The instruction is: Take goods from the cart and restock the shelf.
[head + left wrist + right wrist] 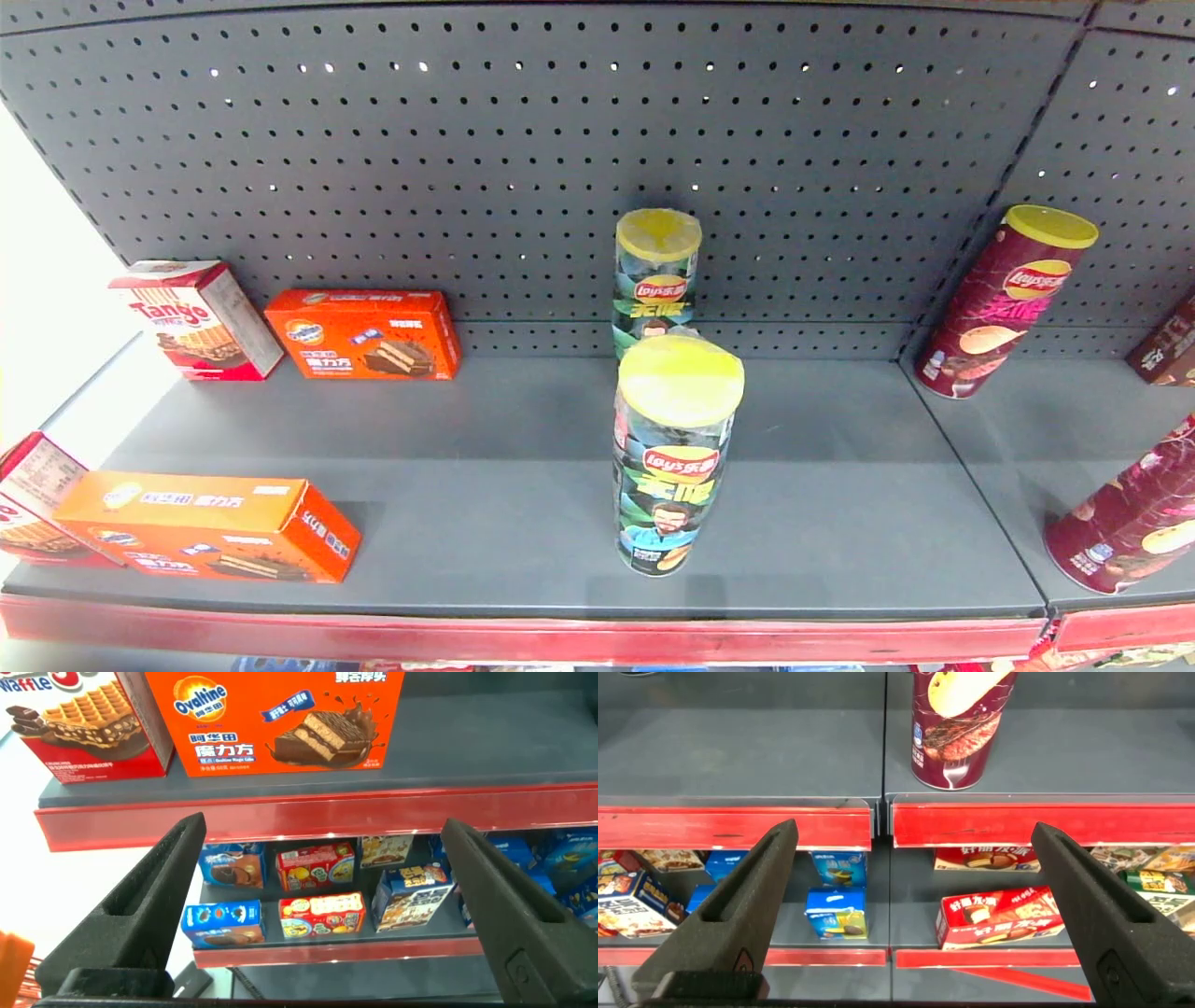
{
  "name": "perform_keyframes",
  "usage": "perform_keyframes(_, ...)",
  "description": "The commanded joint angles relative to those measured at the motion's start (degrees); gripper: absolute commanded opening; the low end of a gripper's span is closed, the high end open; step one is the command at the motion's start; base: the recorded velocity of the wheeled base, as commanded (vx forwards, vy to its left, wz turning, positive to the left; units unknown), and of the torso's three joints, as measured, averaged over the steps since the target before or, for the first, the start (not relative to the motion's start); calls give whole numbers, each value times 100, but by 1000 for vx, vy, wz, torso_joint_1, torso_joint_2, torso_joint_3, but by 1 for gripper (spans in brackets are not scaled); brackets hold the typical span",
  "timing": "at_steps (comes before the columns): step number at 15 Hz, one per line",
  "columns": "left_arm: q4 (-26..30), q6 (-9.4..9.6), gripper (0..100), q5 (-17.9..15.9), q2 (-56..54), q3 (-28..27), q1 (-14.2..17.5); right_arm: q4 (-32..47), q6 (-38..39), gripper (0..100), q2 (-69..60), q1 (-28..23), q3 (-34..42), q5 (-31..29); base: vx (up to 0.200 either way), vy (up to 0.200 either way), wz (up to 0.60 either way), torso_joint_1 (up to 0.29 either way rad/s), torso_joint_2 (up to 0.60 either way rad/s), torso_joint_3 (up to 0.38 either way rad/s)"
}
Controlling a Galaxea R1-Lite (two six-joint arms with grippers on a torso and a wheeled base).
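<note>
Tools nearest: the left tool (322, 829) and right tool (915, 833) both hang spread wide and empty before the shelf's (523, 639) red front edge, probably free to fetch stock. At the front, the front orange box (210, 527) lies flat and the front green can (672, 457) stands upright, labels outward for shoppers. Directly behind it, the rear green can (656, 275) stands against the back panel, with the rear orange box (364, 333) well to its left. The bare deck suggests much restocking remains.

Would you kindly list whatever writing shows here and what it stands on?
Front can: brand logo and large characters only.
Front orange box: brand logo, product name and smaller print.
Back red-and-white box: brand lettering only.
Red shelf edge: no writing.
Lower-shelf boxes: large characters on the red ones.
</note>
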Motion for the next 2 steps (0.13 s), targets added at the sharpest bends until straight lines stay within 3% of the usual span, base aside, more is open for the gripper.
perform_keyframes(1,0,-3,100,1,7,1,1,-1,19,100,7,0,0,-6,0,0,0,0,0,0)
perform_keyframes(2,0,-3,100,1,7,1,1,-1,28,100,7,0,0,-6,0,0,0,0,0,0)
